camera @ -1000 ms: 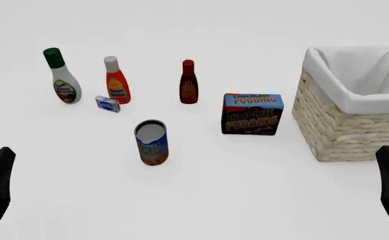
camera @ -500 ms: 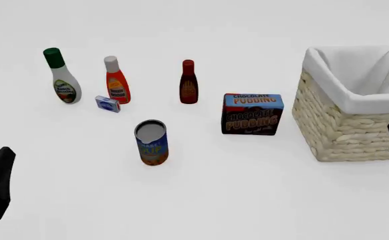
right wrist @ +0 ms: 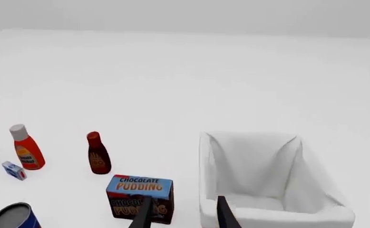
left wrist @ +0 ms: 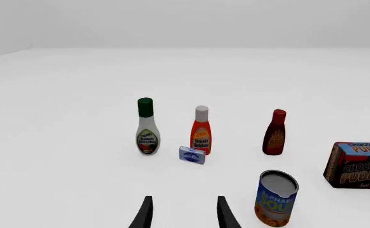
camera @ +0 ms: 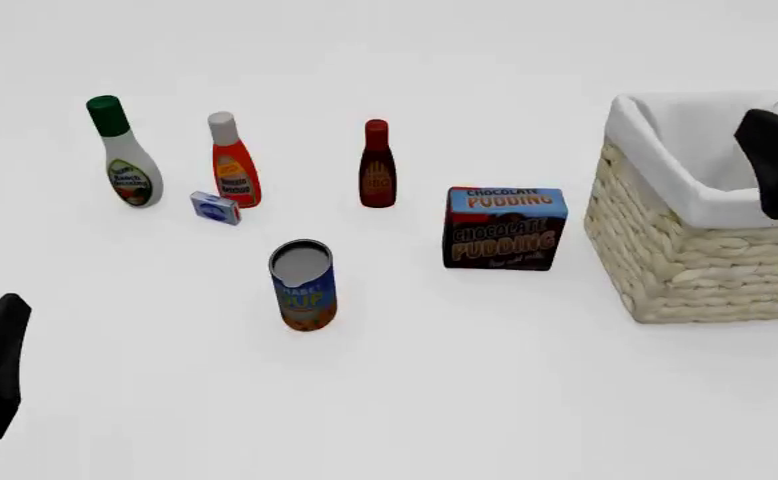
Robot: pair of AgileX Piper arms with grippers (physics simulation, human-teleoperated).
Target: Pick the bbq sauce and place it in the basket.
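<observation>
While upright, bbq sauce (camera: 377,165) untouched.

Bbq sauce (camera: 377,165) upright, apart from basket (camera: 683,255).

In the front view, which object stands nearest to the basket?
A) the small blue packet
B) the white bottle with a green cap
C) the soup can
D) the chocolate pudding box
D: the chocolate pudding box stands just left of the basket with only a narrow gap between them, while the soup can and the other things are farther left.
</observation>
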